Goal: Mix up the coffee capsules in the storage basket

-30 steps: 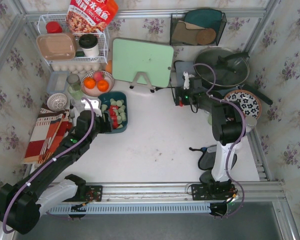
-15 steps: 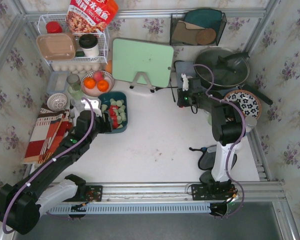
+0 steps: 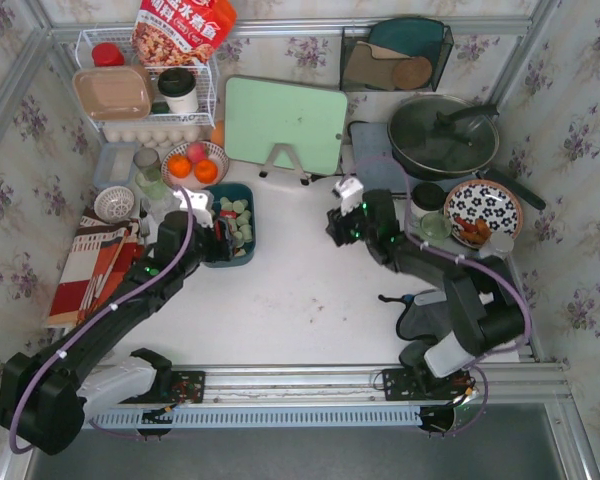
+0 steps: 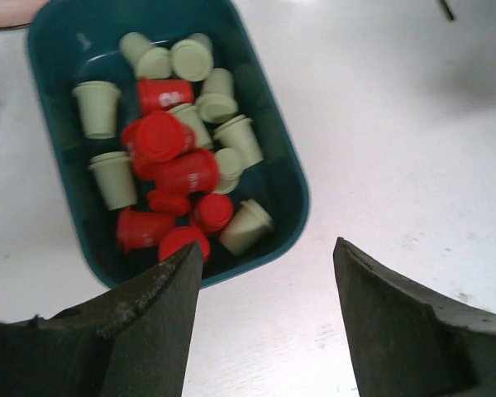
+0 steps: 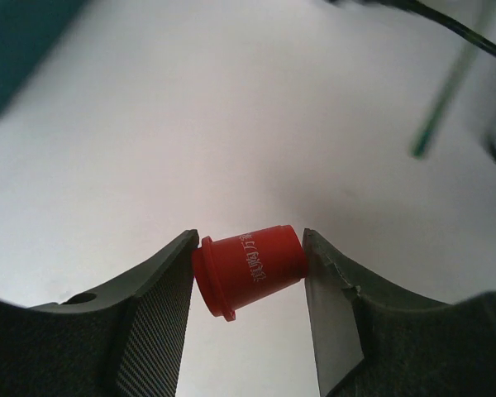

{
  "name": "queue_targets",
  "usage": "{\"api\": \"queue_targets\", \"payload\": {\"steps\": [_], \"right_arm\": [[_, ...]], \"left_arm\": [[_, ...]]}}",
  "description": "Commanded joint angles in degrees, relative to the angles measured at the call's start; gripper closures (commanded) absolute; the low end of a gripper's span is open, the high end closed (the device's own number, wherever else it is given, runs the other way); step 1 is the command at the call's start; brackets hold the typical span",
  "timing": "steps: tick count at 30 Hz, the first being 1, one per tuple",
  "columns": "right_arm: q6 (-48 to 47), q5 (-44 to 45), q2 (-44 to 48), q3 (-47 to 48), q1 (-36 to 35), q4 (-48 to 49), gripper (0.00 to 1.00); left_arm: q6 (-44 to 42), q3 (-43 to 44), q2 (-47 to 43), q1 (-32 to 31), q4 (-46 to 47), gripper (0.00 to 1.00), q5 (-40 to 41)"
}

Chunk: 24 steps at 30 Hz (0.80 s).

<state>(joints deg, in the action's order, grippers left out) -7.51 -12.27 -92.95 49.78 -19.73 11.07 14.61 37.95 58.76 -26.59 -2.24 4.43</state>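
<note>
Jaws of the right gripper (image 5: pixel 248 248) are pinching one red capsule (image 5: pixel 250 271) by its ends. The capsule is lying crosswise between the ridged pads, with its flanged rim against the finger at the picture's left. Jaws of the left gripper (image 4: pixel 266 252) are standing spread, with nothing between them.

Nearest the arm bases, the white table (image 3: pixel 300 300) is showing bare between the arms. In the overhead view the right gripper is hanging above the table's middle, just right of centre. It is holding the capsule clear of the surface and well apart from the tub.

On the left side the left gripper is hovering over the near end of the storage basket (image 4: pixel 289 182). In the wrist view its left fingertip is overlapping the near rim. The basket is sitting flat on the table at the left.

The coffee capsules (image 4: pixel 190 169) are lying loose inside the basket. The red ones are bunching at the centre and near end. The pale green ones are lying mostly along the sides and the far end.

Farther back, oranges (image 3: pixel 180 167) are sitting just beyond the basket. A green cutting board (image 3: pixel 285 122) is standing behind the table's centre, and a lidded pan (image 3: pixel 442 135) is sitting at the far right.
</note>
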Motion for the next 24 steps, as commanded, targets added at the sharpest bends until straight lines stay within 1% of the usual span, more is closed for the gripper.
{"api": "queue_targets", "payload": {"steps": [1, 4, 7, 9, 10, 14, 17, 20, 21, 24], "right_arm": [[-6.1, -3.1, 8.1, -11.5, -6.5, 23.5, 0.68], [-7.6, -4.4, 11.9, -19.6, -9.7, 37.3, 0.69], [-7.2, -7.6, 13.8, -24.9, -10.7, 46.4, 0.69], [-7.2, -9.4, 14.0, -27.8, -10.7, 51.9, 0.69], [-7.5, -9.8, 14.0, -29.4, -12.3, 55.5, 0.69], [-11.5, -10.5, 12.2, -34.8, -13.9, 68.6, 0.69], [-13.1, -10.9, 9.8, -37.3, -14.1, 75.3, 0.69], [-13.8, -12.0, 7.5, -39.3, -14.1, 81.5, 0.68], [-14.3, -12.3, 7.0, -39.8, -14.2, 83.2, 0.67], [-15.8, -13.5, 5.9, -40.8, -14.2, 86.7, 0.6]], "left_arm": [[-0.7, 2.9, 3.0, 0.0, 0.8, 0.33, -9.7], [0.3, 4.1, 5.5, -0.6, 1.4, 0.34, -12.7], [0.3, 6.2, 7.6, -2.2, 1.6, 0.35, -15.3], [0.0, 7.7, 9.1, -4.1, 1.4, 0.35, -15.9], [-0.1, 8.4, 9.9, -5.1, 1.4, 0.35, -16.1], [-0.1, 11.6, 13.3, -9.5, 2.0, 0.36, -16.9], [0.5, 13.7, 15.5, -12.4, 2.6, 0.36, -16.2], [1.2, 14.5, 17.6, -14.4, 5.3, 0.36, -16.9], [1.4, 14.8, 18.2, -15.0, 6.1, 0.36, -17.0], [1.7, 15.5, 20.0, -17.0, 8.9, 0.37, -17.1]]}}
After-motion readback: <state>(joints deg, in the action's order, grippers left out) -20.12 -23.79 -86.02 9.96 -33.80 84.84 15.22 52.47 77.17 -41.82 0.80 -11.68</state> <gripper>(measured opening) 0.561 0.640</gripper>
